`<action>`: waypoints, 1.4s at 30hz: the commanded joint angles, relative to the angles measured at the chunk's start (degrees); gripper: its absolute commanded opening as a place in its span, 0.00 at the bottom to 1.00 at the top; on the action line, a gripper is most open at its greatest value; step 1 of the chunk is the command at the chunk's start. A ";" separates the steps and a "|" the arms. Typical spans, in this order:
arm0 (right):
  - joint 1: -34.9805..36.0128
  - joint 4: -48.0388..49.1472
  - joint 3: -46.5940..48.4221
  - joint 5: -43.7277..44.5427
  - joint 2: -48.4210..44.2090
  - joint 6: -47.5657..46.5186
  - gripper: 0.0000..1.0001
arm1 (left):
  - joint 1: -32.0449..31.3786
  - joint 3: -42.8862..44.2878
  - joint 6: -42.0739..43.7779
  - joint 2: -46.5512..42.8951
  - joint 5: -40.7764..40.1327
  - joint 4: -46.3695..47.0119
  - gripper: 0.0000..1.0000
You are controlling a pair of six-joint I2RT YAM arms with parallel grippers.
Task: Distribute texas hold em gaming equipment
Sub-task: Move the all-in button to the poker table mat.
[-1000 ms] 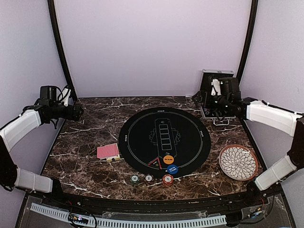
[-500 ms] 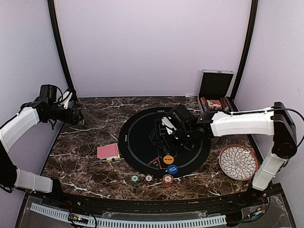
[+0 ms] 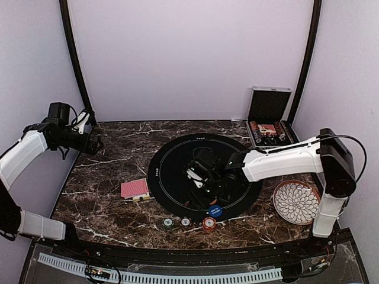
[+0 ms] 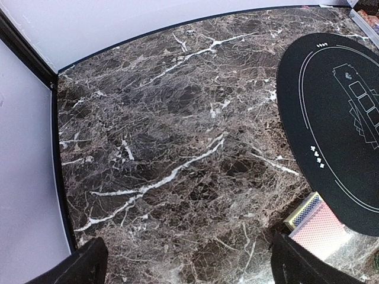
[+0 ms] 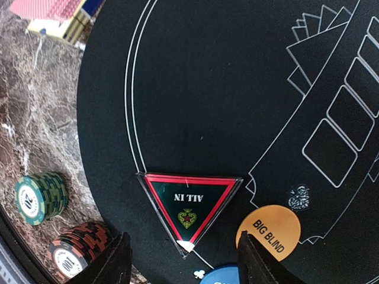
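Observation:
My right gripper [image 3: 205,190] hangs low over the front of the black mat [image 3: 177,163], open. In the right wrist view its fingers [image 5: 115,263] straddle the near tip of the red-edged triangular "ALL IN" marker [image 5: 189,203] without touching it. The orange "BIG BLIND" button [image 5: 269,231] lies just right of the marker, the blue button [image 5: 220,277] below it. Green chips [image 5: 40,196] and red-black chips [image 5: 79,248] stand off the mat's edge. Red-backed cards [image 3: 135,188] lie left of the mat. My left gripper [image 3: 95,144] is open, held above the table's left side with nothing in it.
The silver case [image 3: 269,121] stands open at the back right with chips and cards inside. A white patterned plate [image 3: 296,202] sits right of the mat. Three chip stacks [image 3: 186,222] line the front edge. Beside the cards [image 4: 320,228] lies their box [image 4: 301,211].
My right arm has swung from the case at the back right down to the front of the mat, over the triangular marker, and its jaws have narrowed. The left arm has barely moved.

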 commanded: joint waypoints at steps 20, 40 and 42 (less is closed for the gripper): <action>1.84 -1.39 1.87 0.39 5.65 -1.13 0.51 | 0.20 5.13 -0.83 -1.15 3.32 -4.37 0.99; 0.34 1.24 9.95 1.84 13.50 -1.57 0.30 | 0.19 4.94 -0.84 -1.30 1.71 -3.54 0.99; -0.19 1.59 12.17 2.20 15.20 -1.88 0.28 | 0.19 4.98 -0.83 -1.19 1.71 -3.70 0.99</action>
